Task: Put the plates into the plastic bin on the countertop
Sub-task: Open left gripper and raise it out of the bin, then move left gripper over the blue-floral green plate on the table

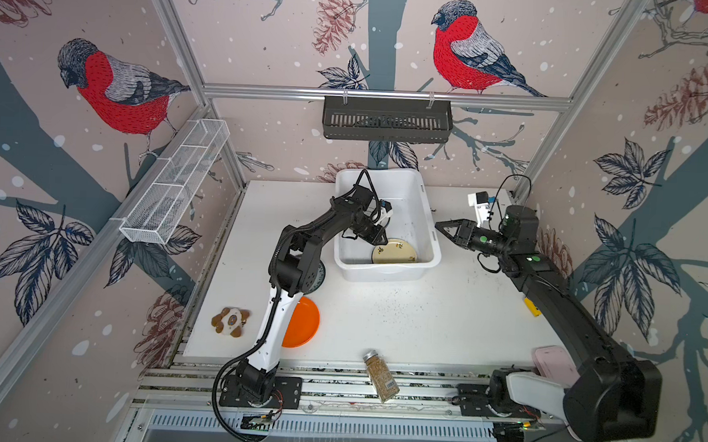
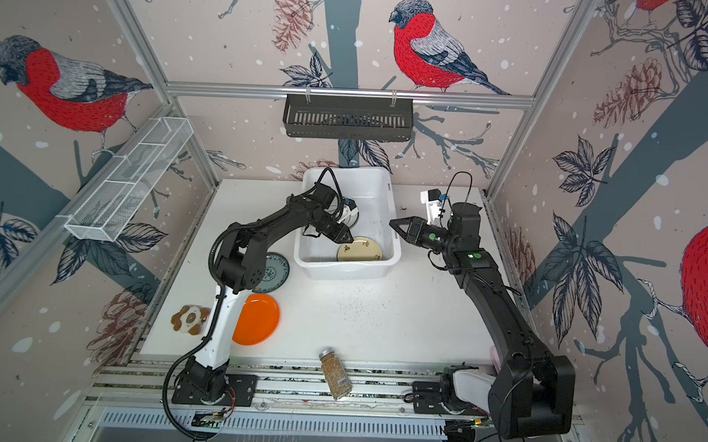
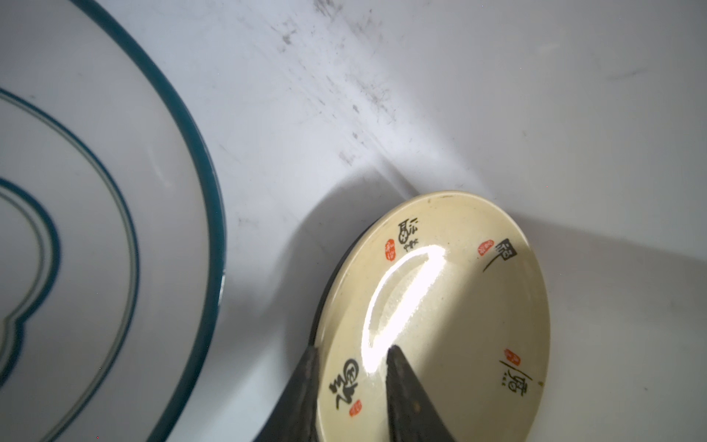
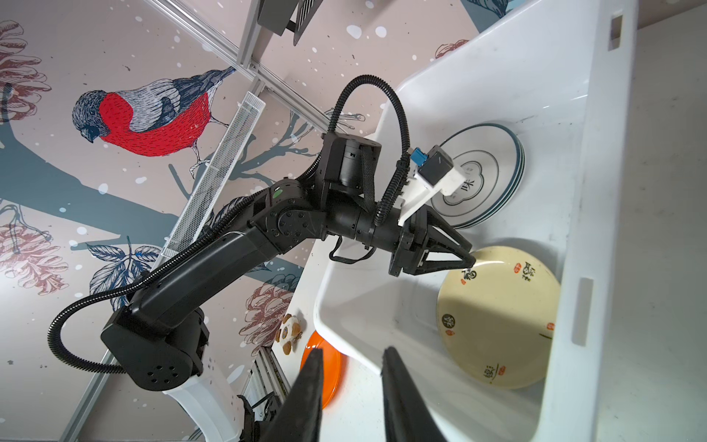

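The white plastic bin [image 1: 387, 273] [image 2: 345, 269] stands at the back of the countertop [image 1: 422, 317]. A cream plate [image 1: 394, 252] [image 3: 459, 306] [image 4: 497, 317] with black lettering lies in its near end, on a black plate [image 3: 325, 291] of which only the edge shows. A white plate with a dark rim [image 3: 95, 229] [image 4: 482, 172] lies further back. My left gripper [image 1: 380, 234] [image 3: 354, 348] [image 4: 472, 261] is inside the bin, open, its fingers apart over the cream plate's rim. My right gripper [image 1: 439, 225] [image 4: 352, 350] hovers open and empty beside the bin's right wall. An orange plate [image 1: 303, 323] and a teal-patterned plate [image 2: 277, 273] lie by the left arm.
A spice jar [image 1: 381, 375] lies on the front edge. A brown and white toy [image 1: 230, 321] sits front left, a pink lid [image 1: 553, 361] and a yellow piece [image 1: 531, 306] on the right. A black basket [image 1: 386, 120] and a wire tray [image 1: 175, 179] hang on the walls.
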`<state>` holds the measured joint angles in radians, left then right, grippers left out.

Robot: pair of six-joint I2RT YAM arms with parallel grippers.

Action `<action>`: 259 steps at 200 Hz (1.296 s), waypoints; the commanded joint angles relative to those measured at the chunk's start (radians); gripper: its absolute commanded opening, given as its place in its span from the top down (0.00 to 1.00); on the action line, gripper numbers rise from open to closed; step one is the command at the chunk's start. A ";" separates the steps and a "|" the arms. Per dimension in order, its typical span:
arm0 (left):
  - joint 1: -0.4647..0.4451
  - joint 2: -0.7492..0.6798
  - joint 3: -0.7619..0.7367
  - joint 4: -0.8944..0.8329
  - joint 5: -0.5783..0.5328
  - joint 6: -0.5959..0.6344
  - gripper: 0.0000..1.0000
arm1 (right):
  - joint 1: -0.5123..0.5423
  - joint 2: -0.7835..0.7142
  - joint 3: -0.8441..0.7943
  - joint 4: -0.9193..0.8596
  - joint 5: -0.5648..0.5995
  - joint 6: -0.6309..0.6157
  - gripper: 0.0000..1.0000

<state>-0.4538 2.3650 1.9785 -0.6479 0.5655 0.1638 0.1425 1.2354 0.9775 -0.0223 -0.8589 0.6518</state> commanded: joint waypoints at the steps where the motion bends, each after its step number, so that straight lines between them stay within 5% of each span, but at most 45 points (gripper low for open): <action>1: -0.002 -0.022 0.014 -0.019 0.013 0.014 0.64 | 0.000 -0.007 0.000 0.033 -0.004 -0.001 0.71; 202: 0.004 -0.268 0.216 -0.249 -0.078 0.173 0.20 | 0.008 -0.001 0.038 0.015 0.004 -0.014 0.68; 259: 0.162 -0.442 0.123 -0.340 -0.050 0.199 0.10 | 0.099 0.080 0.186 -0.208 0.117 -0.166 0.67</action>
<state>-0.3580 1.9869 2.1448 -0.9157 0.4988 0.3290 0.2142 1.2934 1.1183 -0.1253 -0.8116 0.5713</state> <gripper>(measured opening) 0.884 0.329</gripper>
